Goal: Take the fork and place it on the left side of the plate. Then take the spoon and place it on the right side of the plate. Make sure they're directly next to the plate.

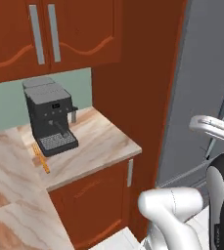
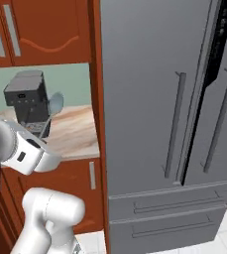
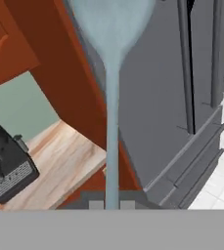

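My gripper point(image 3: 112, 205) is shut on the thin handle of the pale blue spoon point(image 3: 112, 88), whose oval bowl stands at the top of the hand view. From the right base view, the spoon point(image 2: 54, 104) is held in the air in front of the counter's right end, with the gripper point(image 2: 42, 137) below its bowl. The orange fork point(image 1: 41, 158) lies flat on the marble counter point(image 1: 99, 146), just left of the coffee machine's drip tray. The plate is out of view.
A dark coffee machine point(image 1: 50, 117) stands on the counter under red-brown wall cabinets point(image 1: 59, 34). A tall red-brown panel point(image 1: 143, 88) closes the counter's right end. Beyond it is a grey fridge point(image 2: 174, 124). The floor is light tile.
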Robot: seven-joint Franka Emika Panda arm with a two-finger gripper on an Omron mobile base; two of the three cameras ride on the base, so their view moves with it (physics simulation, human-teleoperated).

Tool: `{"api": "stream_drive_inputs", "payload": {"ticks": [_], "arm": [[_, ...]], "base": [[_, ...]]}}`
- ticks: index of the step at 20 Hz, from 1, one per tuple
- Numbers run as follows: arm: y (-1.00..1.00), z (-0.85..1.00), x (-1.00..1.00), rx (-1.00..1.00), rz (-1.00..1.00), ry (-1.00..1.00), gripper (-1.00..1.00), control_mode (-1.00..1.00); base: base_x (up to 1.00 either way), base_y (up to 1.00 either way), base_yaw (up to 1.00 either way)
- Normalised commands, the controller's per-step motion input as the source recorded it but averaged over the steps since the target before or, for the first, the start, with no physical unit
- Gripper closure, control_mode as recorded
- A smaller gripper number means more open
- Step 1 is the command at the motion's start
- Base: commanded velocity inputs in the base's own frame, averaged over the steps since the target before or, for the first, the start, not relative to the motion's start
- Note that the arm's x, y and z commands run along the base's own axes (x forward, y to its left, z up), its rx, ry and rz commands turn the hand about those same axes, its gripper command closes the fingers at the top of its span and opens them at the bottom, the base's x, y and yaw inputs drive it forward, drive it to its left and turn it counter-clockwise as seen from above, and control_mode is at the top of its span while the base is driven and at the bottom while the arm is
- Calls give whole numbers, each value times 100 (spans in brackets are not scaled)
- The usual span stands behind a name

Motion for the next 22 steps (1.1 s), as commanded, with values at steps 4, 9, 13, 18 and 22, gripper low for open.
{"api": "stream_drive_inputs", "payload": {"ticks": [4, 9, 13, 18, 22], "arm": [[0, 0, 0, 0, 0, 0, 100, 100], [0, 0, 0, 0, 0, 0, 100, 100], [0, 0, 0, 0, 0, 0, 100, 100], [0, 0, 0, 0, 0, 0, 100, 100], [0, 0, 0, 0, 0, 0, 100, 100]], "base": [[-15, -10, -60], [-1, -18, -65], [0, -28, -66], [5, -37, -67], [12, -44, -67]]}}
